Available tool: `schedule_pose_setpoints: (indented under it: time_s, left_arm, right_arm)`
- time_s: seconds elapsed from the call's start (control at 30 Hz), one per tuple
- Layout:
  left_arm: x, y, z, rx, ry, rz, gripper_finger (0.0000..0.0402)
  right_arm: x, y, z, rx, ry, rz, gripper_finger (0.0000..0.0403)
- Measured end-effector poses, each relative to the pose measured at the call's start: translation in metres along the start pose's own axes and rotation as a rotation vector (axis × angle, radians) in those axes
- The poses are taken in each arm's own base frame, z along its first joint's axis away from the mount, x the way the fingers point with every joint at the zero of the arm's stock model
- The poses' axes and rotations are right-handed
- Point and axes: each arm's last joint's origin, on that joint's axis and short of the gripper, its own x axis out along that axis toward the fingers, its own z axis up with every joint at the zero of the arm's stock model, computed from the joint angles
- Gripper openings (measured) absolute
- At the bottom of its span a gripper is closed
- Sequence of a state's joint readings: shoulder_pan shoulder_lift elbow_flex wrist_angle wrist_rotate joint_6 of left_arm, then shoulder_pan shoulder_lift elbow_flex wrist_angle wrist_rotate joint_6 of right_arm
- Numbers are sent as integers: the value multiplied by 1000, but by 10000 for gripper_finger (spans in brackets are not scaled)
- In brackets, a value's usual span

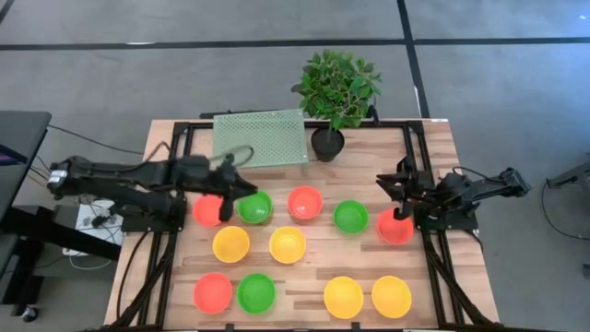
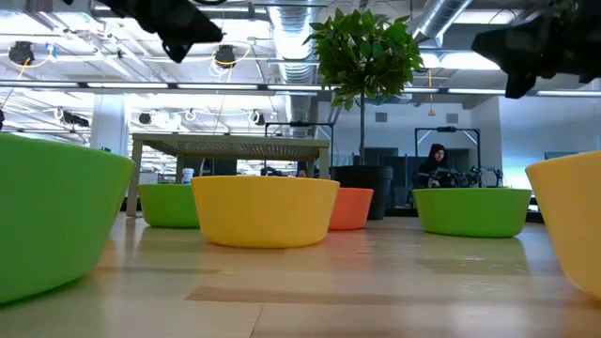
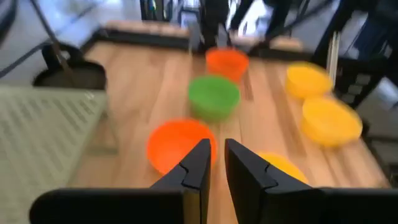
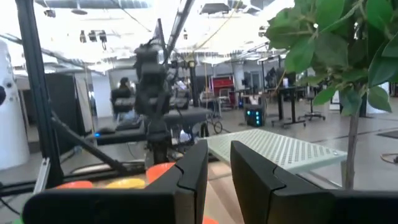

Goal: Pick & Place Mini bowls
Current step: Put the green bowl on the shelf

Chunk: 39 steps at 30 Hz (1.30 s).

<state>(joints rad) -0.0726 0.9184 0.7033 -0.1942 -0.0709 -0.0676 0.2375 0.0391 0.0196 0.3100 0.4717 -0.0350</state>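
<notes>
Several mini bowls in red, green and yellow stand upright on the wooden table [image 1: 304, 267], in a far row with a red bowl [image 1: 209, 210] and a green bowl [image 1: 255, 207] at its left end, a middle pair and a near row. My left gripper [image 1: 230, 192] [image 3: 217, 148] hangs above those two bowls, pointing toward the table's right; its fingers stand a narrow gap apart with nothing between them. My right gripper [image 1: 389, 182] [image 4: 219, 152] waits at the table's right side above a red bowl [image 1: 395, 228], fingers also slightly apart and empty.
A pale green perforated tray [image 1: 261, 138] stands raised at the far edge, next to a leafy plant in a black pot [image 1: 328, 140]. Black frame rails [image 1: 175, 157] run along the table's sides. A person [image 2: 437, 165] sits in the room beyond the table.
</notes>
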Motion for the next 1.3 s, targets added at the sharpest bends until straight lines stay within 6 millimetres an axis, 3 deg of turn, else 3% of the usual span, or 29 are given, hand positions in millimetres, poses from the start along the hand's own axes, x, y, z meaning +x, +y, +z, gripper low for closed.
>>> schedule_pose_setpoints:
  time_s: [0.3, 0.8, 1.1, 1.3]
  left_arm:
    - [33, -53, -29, 19, 202, -123, 52]
    - [41, -50, -33, -128, 205, 30, 131]
    - [43, -52, -34, -206, 207, 33, 128]
    - [58, -66, -50, -160, 295, 22, 127]
  right_arm:
    - [1, -3, 6, -2, -62, -33, 67]
    - [10, 0, -10, 90, 82, -47, 156]
    - [13, 4, -3, 110, 14, 62, 173]
    - [13, 5, -3, 77, 13, 75, 167]
